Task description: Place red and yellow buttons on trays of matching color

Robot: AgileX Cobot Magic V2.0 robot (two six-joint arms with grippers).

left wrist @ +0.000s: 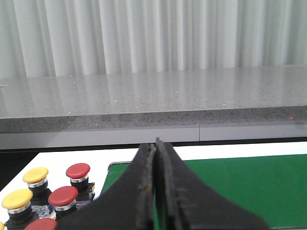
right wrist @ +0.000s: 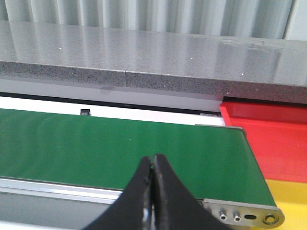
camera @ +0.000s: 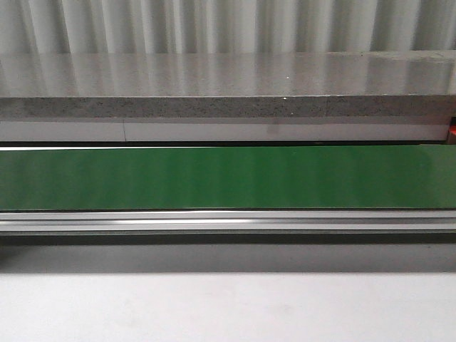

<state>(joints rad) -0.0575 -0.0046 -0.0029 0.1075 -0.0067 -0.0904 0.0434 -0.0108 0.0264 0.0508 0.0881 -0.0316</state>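
In the left wrist view several push buttons stand in a cluster beside the belt's end: red buttons (left wrist: 77, 171) (left wrist: 63, 196) and yellow buttons (left wrist: 35, 175) (left wrist: 17, 199). My left gripper (left wrist: 156, 146) is shut and empty, a little to the side of them, over the green belt (left wrist: 240, 187). In the right wrist view a red tray (right wrist: 276, 134) and a yellow tray (right wrist: 292, 206) lie past the belt's other end. My right gripper (right wrist: 152, 160) is shut and empty over the belt's near rail. Neither gripper shows in the front view.
The green conveyor belt (camera: 228, 178) runs across the front view with an aluminium rail (camera: 228, 222) along its near side. A grey speckled counter (camera: 228, 78) lies behind it. The belt's end bracket (right wrist: 240, 215) sits next to the trays.
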